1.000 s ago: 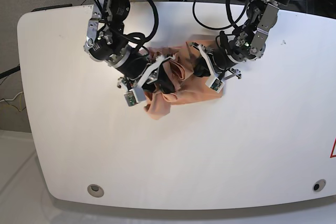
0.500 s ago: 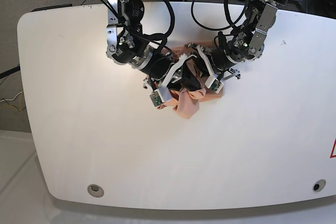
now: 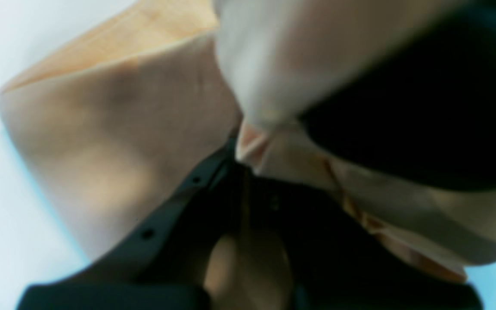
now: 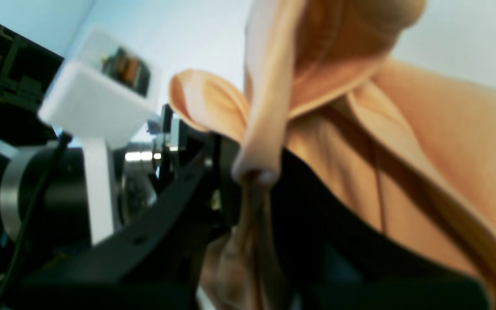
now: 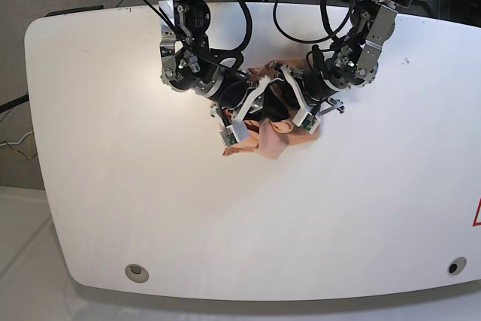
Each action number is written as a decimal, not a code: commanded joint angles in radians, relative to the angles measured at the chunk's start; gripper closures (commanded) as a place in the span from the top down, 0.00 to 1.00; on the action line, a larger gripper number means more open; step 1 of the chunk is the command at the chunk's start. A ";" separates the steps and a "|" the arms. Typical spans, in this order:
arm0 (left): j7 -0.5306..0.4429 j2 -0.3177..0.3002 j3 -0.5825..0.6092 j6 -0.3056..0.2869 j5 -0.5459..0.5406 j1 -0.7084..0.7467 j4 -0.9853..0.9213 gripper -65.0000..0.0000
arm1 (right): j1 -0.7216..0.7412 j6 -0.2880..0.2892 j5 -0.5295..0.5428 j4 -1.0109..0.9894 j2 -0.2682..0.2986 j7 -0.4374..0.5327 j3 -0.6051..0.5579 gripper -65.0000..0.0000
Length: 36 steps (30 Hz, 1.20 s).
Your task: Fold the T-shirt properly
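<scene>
The table (image 5: 113, 186) carries the T-shirt (image 5: 264, 139), bunched at its far centre. Right gripper (image 5: 257, 104) and left gripper (image 5: 282, 99), both clamped on fabric, meet above it: fold in progress. Next: lay the carried edge flat, then release.

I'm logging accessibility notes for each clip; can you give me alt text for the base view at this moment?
Two robot arms meet over a bunched peach T-shirt near the middle back of a white table. The right tool and left tool sit close together, each pinching a fold of the cloth, which lies crumpled rather than flat.
</scene>
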 commanded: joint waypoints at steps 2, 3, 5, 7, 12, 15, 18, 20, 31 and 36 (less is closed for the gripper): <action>0.048 -0.005 -0.023 0.007 0.019 0.000 0.005 0.05 | 0.011 0.010 0.020 0.018 -0.006 0.023 -0.003 0.04; 0.048 -0.005 -0.030 0.007 0.018 0.000 0.005 0.05 | 0.011 0.010 0.020 0.018 -0.006 0.023 -0.003 0.06; 0.048 -0.005 -0.047 0.007 0.016 0.000 0.005 0.05 | 0.011 0.010 0.020 0.020 -0.004 0.023 -0.003 0.09; 0.048 -0.005 -0.066 0.005 0.014 0.000 0.007 0.08 | 0.011 0.010 0.020 0.020 0.007 0.023 -0.001 0.10; 0.049 -0.005 -0.121 0.004 0.014 0.000 0.032 0.27 | 0.011 0.010 0.020 0.020 0.014 0.023 0.000 0.10; 0.049 -0.005 -0.151 0.004 0.014 0.007 0.073 0.43 | 0.011 0.010 0.020 0.020 0.016 0.023 0.002 0.10; 0.049 -0.005 -0.173 0.004 0.013 0.008 0.110 0.52 | 0.011 0.010 0.020 0.020 0.016 0.023 0.002 0.10; 0.049 -0.004 -0.185 0.002 0.013 0.008 0.133 0.56 | 0.011 0.010 0.020 0.020 0.016 0.023 0.002 0.10; 0.049 0.019 -0.210 0.002 0.011 0.008 0.211 0.57 | 0.011 0.010 0.020 0.020 0.016 0.023 0.002 0.10; 0.051 0.019 -0.210 0.004 0.011 0.008 0.245 0.57 | 0.011 0.010 0.020 0.021 0.014 0.025 0.000 0.10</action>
